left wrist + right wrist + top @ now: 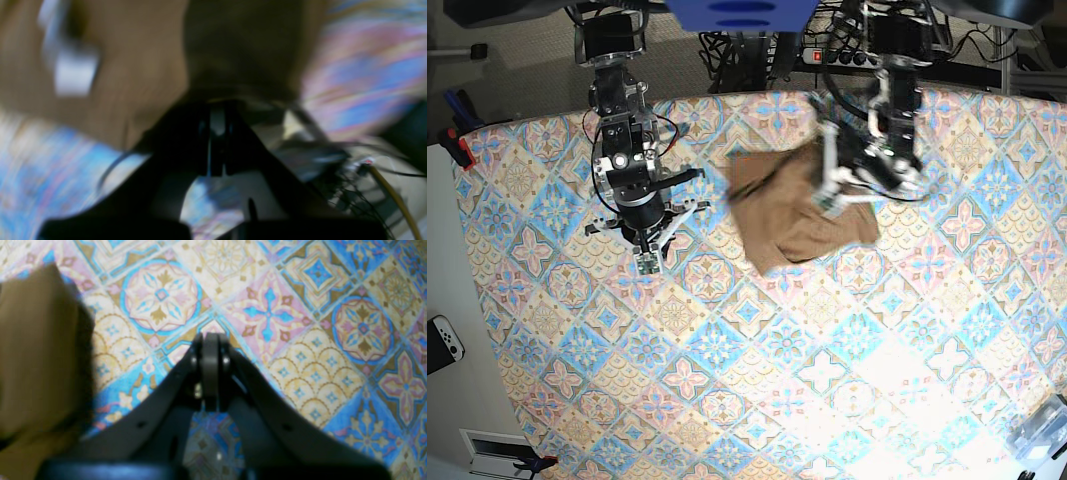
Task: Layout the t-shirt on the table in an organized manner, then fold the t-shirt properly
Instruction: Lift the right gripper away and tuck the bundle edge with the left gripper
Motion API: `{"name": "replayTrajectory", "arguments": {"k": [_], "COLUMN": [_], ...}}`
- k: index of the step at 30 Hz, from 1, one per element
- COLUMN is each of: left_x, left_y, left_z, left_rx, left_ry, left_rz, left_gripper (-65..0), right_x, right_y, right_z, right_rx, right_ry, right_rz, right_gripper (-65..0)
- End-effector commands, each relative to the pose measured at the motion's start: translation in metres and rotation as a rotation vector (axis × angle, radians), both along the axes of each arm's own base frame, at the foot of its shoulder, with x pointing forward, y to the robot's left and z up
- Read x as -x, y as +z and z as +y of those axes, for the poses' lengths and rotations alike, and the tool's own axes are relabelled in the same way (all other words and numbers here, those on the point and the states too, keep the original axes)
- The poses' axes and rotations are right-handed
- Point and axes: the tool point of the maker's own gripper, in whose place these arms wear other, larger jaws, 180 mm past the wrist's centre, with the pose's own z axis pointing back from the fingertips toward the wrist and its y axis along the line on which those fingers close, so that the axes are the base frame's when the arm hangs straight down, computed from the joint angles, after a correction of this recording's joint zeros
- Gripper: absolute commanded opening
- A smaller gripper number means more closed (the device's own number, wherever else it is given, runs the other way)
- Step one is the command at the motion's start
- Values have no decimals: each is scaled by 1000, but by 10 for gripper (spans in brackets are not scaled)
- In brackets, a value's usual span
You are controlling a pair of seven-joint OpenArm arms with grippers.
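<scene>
The tan-brown t-shirt (797, 215) lies bunched on the far middle of the table (757, 380), its edges blurred. My left gripper (832, 195) is at the shirt's right side. In the left wrist view its jaws (217, 103) are shut, and the brown t-shirt (140, 66) is pinched at their tips and fills the top of that blurred frame. A pale blur on the cloth may be the tag (73, 73). My right gripper (647, 263) hangs over bare table to the shirt's left. It (210, 336) is shut on nothing, and the t-shirt (36, 350) shows at that view's left edge.
Cables and a power strip (827, 55) crowd the floor beyond the table's far edge. A white game controller (442, 340) lies off the table's left side. A clear plastic object (1042, 435) sits at the near right corner.
</scene>
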Motion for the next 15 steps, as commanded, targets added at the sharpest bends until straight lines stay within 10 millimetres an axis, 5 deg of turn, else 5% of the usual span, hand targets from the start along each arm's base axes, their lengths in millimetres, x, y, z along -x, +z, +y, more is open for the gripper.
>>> {"name": "replayTrajectory", "arguments": {"k": [1, 15], "left_x": [-6, -74], "left_y": [5, 27], "left_z": [8, 23], "left_rx": [-15, -63], "left_ry": [27, 99], "left_rz": [-28, -293], "left_gripper": [-650, -650], "right_x": [-9, -7], "right_y": [15, 14], "right_z": [2, 4], "right_rx": [-6, -7], "right_ry": [5, 9], "right_rz": [-56, -52], "right_gripper": [-650, -650]}}
